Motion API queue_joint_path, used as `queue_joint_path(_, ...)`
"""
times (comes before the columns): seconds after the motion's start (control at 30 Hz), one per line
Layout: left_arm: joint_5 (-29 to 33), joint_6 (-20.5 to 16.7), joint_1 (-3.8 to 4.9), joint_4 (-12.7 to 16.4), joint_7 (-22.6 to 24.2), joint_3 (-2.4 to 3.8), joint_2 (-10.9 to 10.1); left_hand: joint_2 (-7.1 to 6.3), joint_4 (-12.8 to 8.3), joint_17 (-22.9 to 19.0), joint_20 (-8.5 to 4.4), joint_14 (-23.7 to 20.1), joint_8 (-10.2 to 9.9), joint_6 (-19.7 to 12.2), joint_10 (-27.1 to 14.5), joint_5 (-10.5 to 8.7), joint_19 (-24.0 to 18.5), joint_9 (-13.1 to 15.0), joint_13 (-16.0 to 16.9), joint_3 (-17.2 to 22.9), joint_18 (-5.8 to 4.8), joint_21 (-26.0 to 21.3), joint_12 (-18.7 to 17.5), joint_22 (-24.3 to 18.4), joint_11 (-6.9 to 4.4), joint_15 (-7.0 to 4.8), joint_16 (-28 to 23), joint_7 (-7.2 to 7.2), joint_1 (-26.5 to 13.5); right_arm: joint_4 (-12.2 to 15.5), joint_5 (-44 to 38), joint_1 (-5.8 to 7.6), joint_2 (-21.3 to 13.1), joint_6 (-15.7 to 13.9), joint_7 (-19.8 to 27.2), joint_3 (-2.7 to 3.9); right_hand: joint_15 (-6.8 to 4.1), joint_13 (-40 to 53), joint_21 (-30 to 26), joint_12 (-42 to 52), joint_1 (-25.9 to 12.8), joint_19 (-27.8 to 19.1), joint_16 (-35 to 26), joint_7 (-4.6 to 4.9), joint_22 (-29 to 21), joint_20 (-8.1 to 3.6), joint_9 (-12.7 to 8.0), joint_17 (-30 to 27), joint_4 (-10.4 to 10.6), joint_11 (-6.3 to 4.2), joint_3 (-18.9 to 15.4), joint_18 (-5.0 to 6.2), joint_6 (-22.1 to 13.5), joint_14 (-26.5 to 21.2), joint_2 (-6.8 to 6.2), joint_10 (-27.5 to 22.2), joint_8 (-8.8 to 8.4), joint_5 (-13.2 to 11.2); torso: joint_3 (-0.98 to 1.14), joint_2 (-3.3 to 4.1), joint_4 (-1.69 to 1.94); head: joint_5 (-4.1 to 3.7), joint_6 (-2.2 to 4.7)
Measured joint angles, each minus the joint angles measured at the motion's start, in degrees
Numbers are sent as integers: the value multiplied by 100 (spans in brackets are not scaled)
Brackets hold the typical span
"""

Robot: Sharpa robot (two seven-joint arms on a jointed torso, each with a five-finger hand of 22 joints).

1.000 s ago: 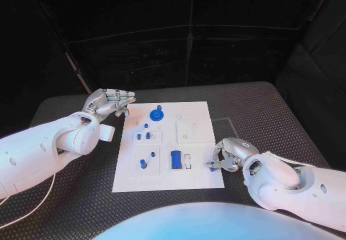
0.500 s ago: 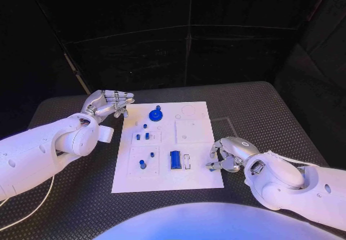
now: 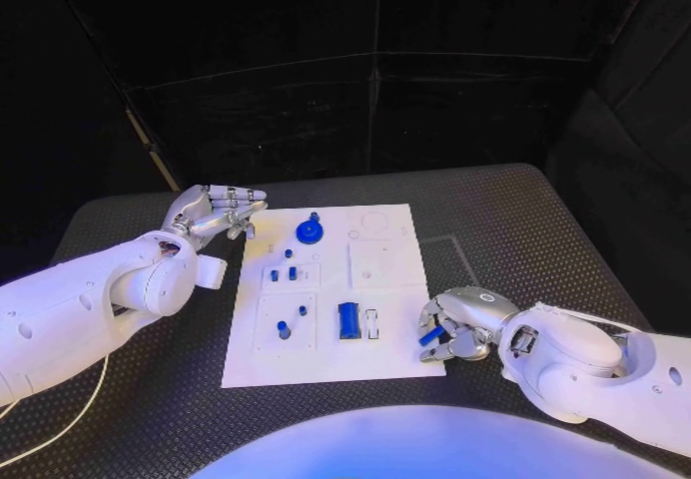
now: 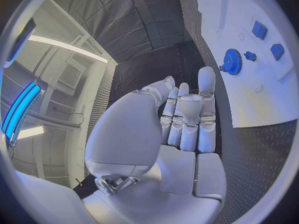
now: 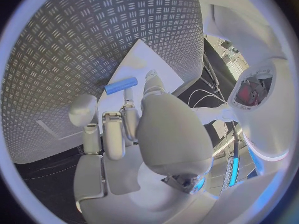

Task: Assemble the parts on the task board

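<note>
The white task board (image 3: 388,299) lies in the middle of the black table. On it stand a blue gear (image 3: 309,231), two small blue blocks (image 3: 284,272), two short pegs (image 3: 293,318) and a long blue block (image 3: 348,319). My right hand (image 3: 458,329) hovers at the board's near right corner and pinches a blue cylinder (image 3: 429,336) between thumb and a finger; the cylinder (image 5: 120,85) shows above the board edge in the right wrist view. My left hand (image 3: 216,212) rests off the board's far left corner, holding nothing. The gear (image 4: 233,61) appears beyond its fingers (image 4: 190,114).
Bare black table (image 3: 533,230) surrounds the board on all sides. A thin white outline (image 3: 458,249) is marked on the table right of the board. A white cable (image 3: 72,399) trails under my left arm.
My right hand has turned and drawn slightly toward the near edge, so the blue cylinder in its fingers shows more plainly. The left hand has stayed where it was.
</note>
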Motion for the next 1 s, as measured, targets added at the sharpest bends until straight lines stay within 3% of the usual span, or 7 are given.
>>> queue_joint_path(0.2,0,6,-18,-8,-3,0,5,0,0,0,0,0,0,0,0,0,0,0,0,0,0,0,0,0,0,0,0,0,0,5,-277,5,-30,285,72,8,41,1,-31,-24,321,-21,-29,26,-57,21,-40,0,-43,20,2,0,27,0,7,-21,-155,25,-3,0,2,-7,7)
queue_joint_path(0.5,0,14,-34,-17,-7,0,5,0,0,-12,0,0,0,0,0,0,0,0,0,0,0,0,0,0,0,0,0,0,0,18,-771,12,-18,376,102,13,83,41,-60,12,753,-42,-30,76,-67,42,-159,-1,-227,63,145,0,34,0,148,-23,-397,144,-4,7,7,-2,13)
queue_joint_path(0.7,0,21,-39,-18,-11,0,5,0,0,-12,0,0,0,0,0,0,0,0,0,0,0,0,0,0,0,0,0,0,0,16,-956,14,-8,378,142,16,84,424,-60,25,1091,-42,-30,107,-67,42,-275,-1,-396,73,429,0,42,-1,233,-33,-552,-133,-7,11,7,-1,10)
queue_joint_path(1.0,0,30,-42,-14,-20,0,-3,0,0,-12,0,0,0,0,0,0,0,0,0,0,0,0,0,0,0,0,0,0,0,12,-1107,16,0,378,200,19,84,681,-60,24,1251,-42,-30,104,-73,42,-356,-1,-476,83,636,0,85,-1,227,-42,-664,-134,-10,15,8,-18,-5)
